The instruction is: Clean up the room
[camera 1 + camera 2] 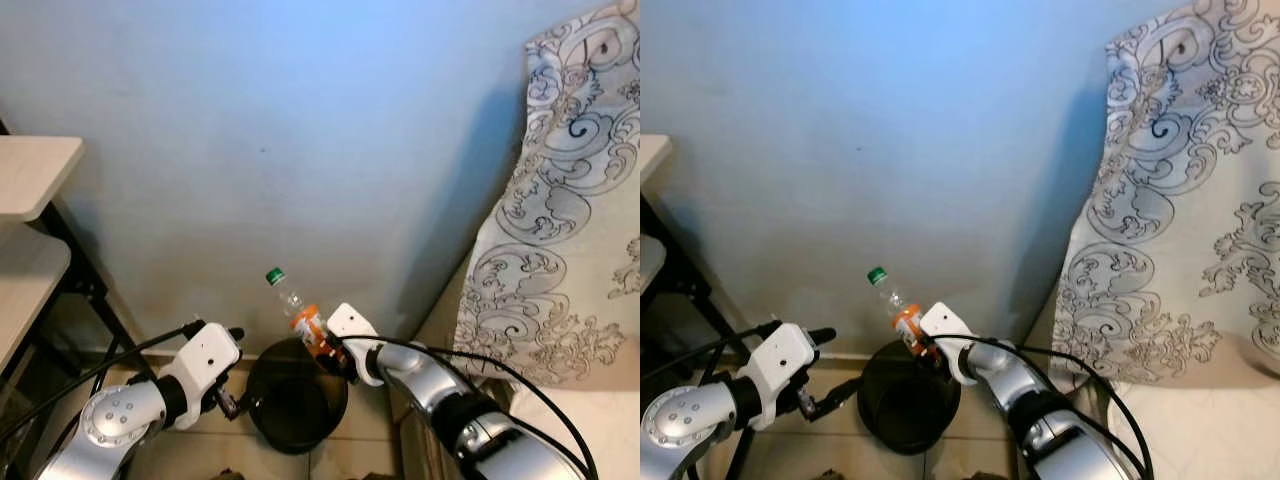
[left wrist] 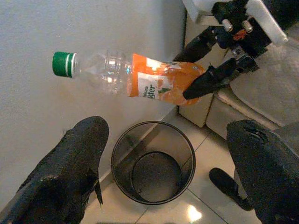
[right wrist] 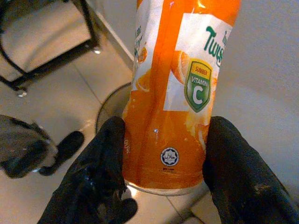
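Observation:
A clear plastic bottle with a green cap and an orange label tilts cap-up, close to the wall. My right gripper is shut on its lower, labelled end, one black finger on each side. The bottle hangs just above the far rim of a round black bin that stands on the tiled floor and looks empty inside. My left gripper is open with nothing between its fingers, held beside the bin's left edge and facing the bottle.
A pale blue wall rises right behind the bin. A light wooden shelf on a black frame stands at the left. A patterned white and grey cloth hangs at the right. Black cables run along both arms.

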`<state>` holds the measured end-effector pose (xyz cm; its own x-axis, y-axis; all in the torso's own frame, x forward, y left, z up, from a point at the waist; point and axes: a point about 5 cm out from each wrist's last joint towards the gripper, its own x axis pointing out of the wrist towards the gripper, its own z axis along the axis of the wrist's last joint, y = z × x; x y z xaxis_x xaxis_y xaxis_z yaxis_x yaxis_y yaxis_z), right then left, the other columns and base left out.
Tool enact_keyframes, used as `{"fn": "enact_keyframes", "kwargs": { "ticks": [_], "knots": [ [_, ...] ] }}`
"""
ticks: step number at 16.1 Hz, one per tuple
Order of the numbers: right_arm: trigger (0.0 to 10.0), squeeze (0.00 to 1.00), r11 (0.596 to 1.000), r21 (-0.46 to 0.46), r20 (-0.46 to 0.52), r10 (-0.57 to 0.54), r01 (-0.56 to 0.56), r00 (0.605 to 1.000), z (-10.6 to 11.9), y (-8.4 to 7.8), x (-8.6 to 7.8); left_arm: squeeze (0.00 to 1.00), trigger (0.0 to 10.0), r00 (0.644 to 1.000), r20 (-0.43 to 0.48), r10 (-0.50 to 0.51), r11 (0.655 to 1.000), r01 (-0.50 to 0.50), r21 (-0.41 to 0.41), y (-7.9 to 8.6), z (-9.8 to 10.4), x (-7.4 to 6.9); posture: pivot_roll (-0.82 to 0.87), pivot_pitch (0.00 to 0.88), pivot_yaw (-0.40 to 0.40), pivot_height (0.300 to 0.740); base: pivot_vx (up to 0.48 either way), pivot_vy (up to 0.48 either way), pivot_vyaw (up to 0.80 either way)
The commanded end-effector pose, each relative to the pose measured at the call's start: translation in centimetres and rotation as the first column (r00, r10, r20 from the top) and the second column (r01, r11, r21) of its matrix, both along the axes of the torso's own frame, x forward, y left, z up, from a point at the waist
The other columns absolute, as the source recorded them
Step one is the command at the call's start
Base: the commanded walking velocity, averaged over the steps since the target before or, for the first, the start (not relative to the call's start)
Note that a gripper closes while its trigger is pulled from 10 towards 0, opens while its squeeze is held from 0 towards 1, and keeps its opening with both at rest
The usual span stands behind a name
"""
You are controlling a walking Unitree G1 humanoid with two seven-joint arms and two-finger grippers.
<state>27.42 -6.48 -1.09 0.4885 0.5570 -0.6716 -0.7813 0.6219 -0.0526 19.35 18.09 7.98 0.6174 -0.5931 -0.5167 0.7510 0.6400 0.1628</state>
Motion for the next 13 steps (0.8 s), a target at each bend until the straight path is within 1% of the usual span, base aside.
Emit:
{"fn": "enact_keyframes", "kwargs": {
  "ticks": [1,3,6,7,8,13],
  "knots": [
    [10.0,0.0,1.0,-0.028,0.024,-0.008,0.009,1.0,0.12,-0.07,0.35,0.0,10.0,1.0,-0.016,-0.017,1.0,0.017,0.011,-0.08,-0.11,-0.27,0.06,0.055,-0.065,0.74,0.0,0.0,0.0],
    [10.0,0.0,0.998,-0.058,0.03,-0.018,0.02,0.999,0.01,0.05,0.43,0.0,10.0,1.0,-0.019,-0.021,1.0,0.021,0.017,-0.06,-0.15,-0.33,0.07,0.055,-0.066,0.74,0.0,0.0,0.0],
    [10.0,0.0,0.998,-0.053,0.029,-0.028,0.03,0.999,0.06,0.37,0.51,0.0,10.0,1.0,-0.021,-0.02,1.0,0.02,0.021,-0.05,-0.21,-0.43,0.07,0.051,-0.068,0.74,0.0,0.0,0.0],
    [10.0,0.58,0.997,-0.053,0.027,-0.046,0.047,0.999,0.03,0.36,0.55,0.0,10.0,1.0,-0.021,-0.021,1.0,0.022,0.021,-0.08,-0.21,-0.42,0.07,0.049,-0.067,0.74,0.0,0.0,0.0],
    [10.0,1.0,0.997,-0.045,0.024,-0.058,0.059,0.998,0.06,0.38,0.6,0.0,10.0,1.0,-0.021,-0.022,1.0,0.022,0.02,-0.09,-0.19,-0.4,0.07,0.048,-0.067,0.74,0.0,0.0,0.0],
    [10.0,1.0,0.997,-0.038,0.017,-0.065,0.066,0.998,0.01,0.66,0.52,0.0,10.0,1.0,-0.018,-0.025,0.999,0.026,0.02,-0.12,-0.17,-0.25,0.07,0.046,-0.065,0.74,0.0,0.0,0.0]
  ]
}}
